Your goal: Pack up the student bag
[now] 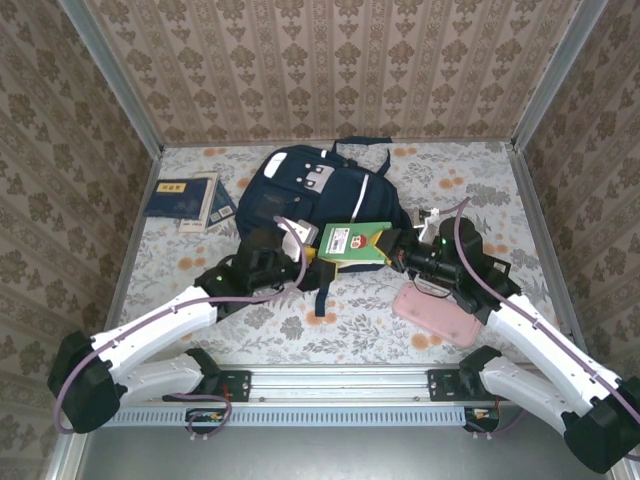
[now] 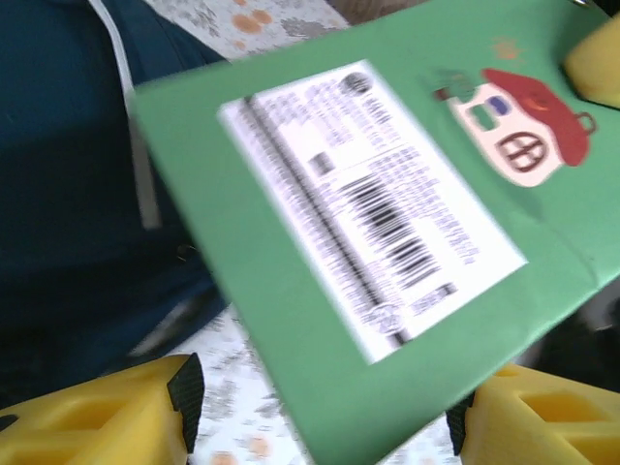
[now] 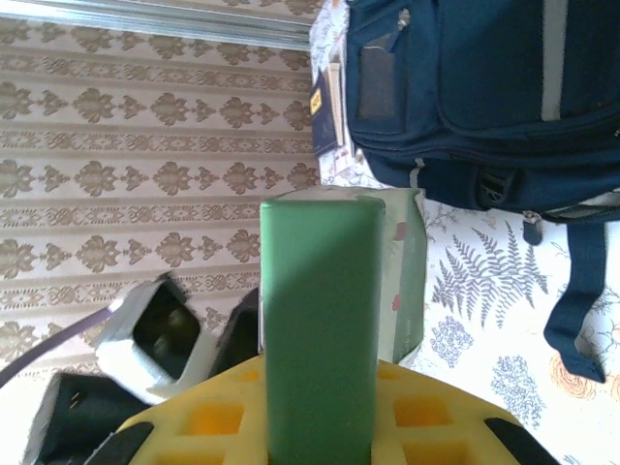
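The student bag (image 1: 300,190), a navy-blue backpack with white stripes, lies at the back middle of the table; it also shows in the right wrist view as the bag (image 3: 465,87). A green box (image 1: 352,243) with a white label hangs just in front of it. My right gripper (image 1: 392,246) is shut on the box's right end, and the box (image 3: 320,320) stands between its yellow jaws. My left gripper (image 1: 308,252) is open at the box's left end. In the left wrist view the box's corner (image 2: 368,213) reaches between the spread fingers (image 2: 126,417), with a gap on the left side.
A navy-blue book and a second book (image 1: 190,198) lie at the back left. A pink pencil case (image 1: 435,310) rests under my right arm. Patterned walls and metal rails (image 1: 520,150) close in the floral table (image 1: 300,330).
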### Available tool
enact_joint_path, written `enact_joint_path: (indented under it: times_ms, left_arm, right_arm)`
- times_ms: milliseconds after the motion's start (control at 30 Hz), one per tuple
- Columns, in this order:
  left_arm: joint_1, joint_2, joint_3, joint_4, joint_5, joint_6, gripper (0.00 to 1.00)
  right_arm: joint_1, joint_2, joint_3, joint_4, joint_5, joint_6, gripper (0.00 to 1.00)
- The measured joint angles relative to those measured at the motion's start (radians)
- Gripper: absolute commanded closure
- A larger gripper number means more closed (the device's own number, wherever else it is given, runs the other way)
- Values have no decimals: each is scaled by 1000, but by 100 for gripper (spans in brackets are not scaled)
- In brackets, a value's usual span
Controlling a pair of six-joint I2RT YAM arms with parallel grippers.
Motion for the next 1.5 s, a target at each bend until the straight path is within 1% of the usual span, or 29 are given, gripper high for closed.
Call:
enact_joint_path:
  times_ms: [133,267,367,467,533,600,633,667,767,833,900,1000,1067,1167,1267,1500]
  left_arm:
    - [46,29,-85,158,129,-250,31]
    - [71,69,-131,308,217,-439,36]
    - [84,66,-135,359,251,-510,42]
    - [95,26,-147,365,266,-544,48]
    - [111,-29,-165,360,264,-555,49]
    - [137,-95,-183,364,251,-564,45]
    - [151,-128,-190,366,243,-570,38]
    - [161,-159,-200,369,229,-584,28]
    - [159,-210,-230,380,185,-647,12]
    - [145,-213,-246,381,137,-711,6]
    - [120,-196,-248,379,77,-777,4]
    - [58,-145,-238,372,-12,-881,3]
    - [13,-87,-213,370,-64,-955,2]
    - [-37,-13,-176,381,-129,-1047,0]
    - [-69,40,-150,402,-187,-1111,0]
    - [-95,183,-31,490,-269,-1198,0]
  right_arm:
    - [-2,-8,-20,18,2,-29,100]
    - [-5,-8,-28,27,16,-43,100]
    - [-6,-12,-28,34,25,-60,100]
    - [-6,-31,-27,23,32,-86,100]
    - [-6,-43,-23,0,35,-113,100]
    - [-4,-51,-19,-42,19,-142,100]
    - [-1,-52,-19,-66,14,-154,100]
    - [1,-52,-19,-87,14,-166,100]
    - [1,-58,-21,-118,27,-166,100]
    - [2,-73,-31,-112,64,-144,100]
    - [2,-86,-43,-103,118,-106,100]
    - [10,-75,-58,-62,220,-28,100]
    - [24,-46,-60,-29,298,24,100]
    - [47,5,-60,34,375,82,100]
    - [62,56,-60,101,432,131,100]
    - [119,148,-53,214,505,195,100]
